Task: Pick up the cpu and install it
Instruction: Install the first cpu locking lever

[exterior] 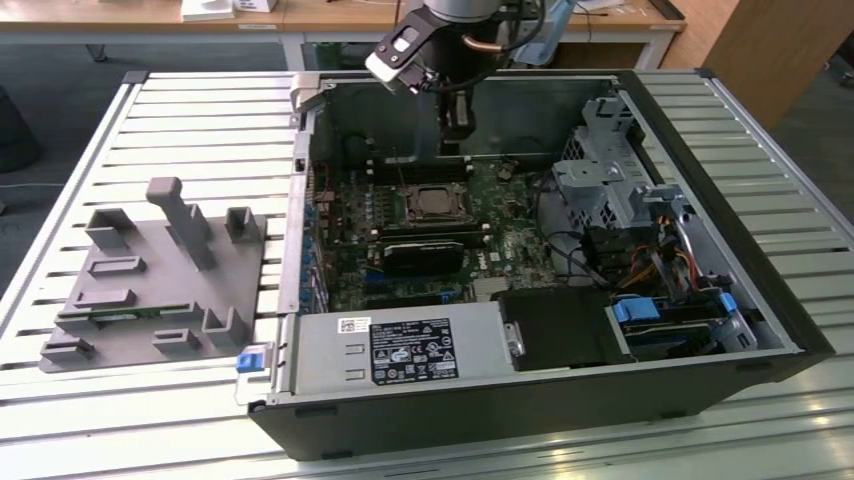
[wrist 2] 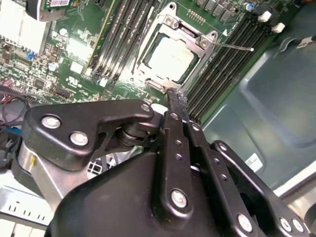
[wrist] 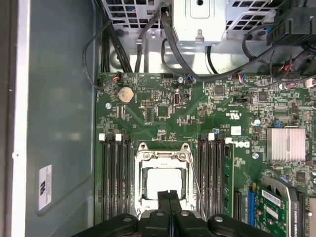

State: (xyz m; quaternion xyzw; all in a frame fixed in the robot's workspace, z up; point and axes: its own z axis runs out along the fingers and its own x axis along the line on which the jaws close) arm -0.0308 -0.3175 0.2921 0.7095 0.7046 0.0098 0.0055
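Arm reaches down from top centre of exterior view into open computer case [exterior: 747, 250] on slatted tabletop [exterior: 187, 110]. Gripper [exterior: 455, 140] points straight down, fingers [wrist: 170, 207] pressed together, holding nothing. Cpu [wrist 2: 170, 59] sits in motherboard socket [wrist: 144, 153] (frame centre in exterior view), just beyond fingertips. Grey fixture tray [exterior: 147, 290] lower left.

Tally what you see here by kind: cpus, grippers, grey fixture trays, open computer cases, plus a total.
cpu: 1
gripper: 1
grey fixture tray: 1
open computer case: 1
Total: 4
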